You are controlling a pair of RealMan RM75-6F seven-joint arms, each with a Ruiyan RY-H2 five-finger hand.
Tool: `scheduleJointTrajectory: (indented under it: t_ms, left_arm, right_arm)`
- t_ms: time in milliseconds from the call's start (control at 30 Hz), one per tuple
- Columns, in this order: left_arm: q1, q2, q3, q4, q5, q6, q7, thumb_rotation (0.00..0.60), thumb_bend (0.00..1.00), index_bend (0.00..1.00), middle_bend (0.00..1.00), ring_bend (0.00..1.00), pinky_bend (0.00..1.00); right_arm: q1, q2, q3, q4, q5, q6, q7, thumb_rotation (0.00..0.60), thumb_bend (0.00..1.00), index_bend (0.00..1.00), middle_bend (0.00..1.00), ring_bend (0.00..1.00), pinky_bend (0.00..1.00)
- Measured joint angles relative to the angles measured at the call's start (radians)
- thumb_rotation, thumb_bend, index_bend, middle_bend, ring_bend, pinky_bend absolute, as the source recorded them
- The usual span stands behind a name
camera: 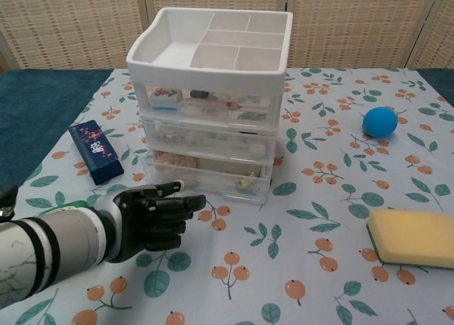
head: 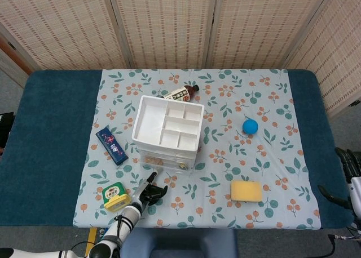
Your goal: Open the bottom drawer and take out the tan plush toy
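Observation:
The white three-drawer unit stands skewed on the floral cloth, its front turned toward the near left. Its clear bottom drawer sits partly open, and the tan plush toy shows dimly through its front. My left hand hovers above the cloth just in front of the drawer's left end, fingers curled in with nothing in them. Whether its thumb touches the drawer lip, I cannot tell. My right hand hangs off the table's right edge, fingers apart and holding nothing.
A blue ball and a yellow sponge lie to the right. To the left are a dark blue box and a green-yellow tin. A bottle lies behind the unit.

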Motion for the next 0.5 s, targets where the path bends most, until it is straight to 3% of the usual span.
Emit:
scheduleJointTrajectory:
  t_ms: [233, 500]
  left_arm:
    - [0.029, 0.059, 0.066, -0.078, 0.054, 0.055, 0.056, 0.6, 0.46, 0.02, 1.0, 1.0, 1.0]
    - [0.046, 0.088, 0.139, -0.105, 0.275, 0.14, 0.158, 0.6, 0.46, 0.07, 1.0, 1.0, 1.0]
  right_arm:
    - [0.005, -0.004, 0.0, 0.004, -0.004, -0.004, 0.004, 0.6, 0.23, 0.0, 0.07, 0.0, 0.0]
    - [0.001, -0.002, -0.002, 0.005, -0.01, 0.008, 0.008, 0.6, 0.23, 0.0, 0.07, 0.0, 0.0]
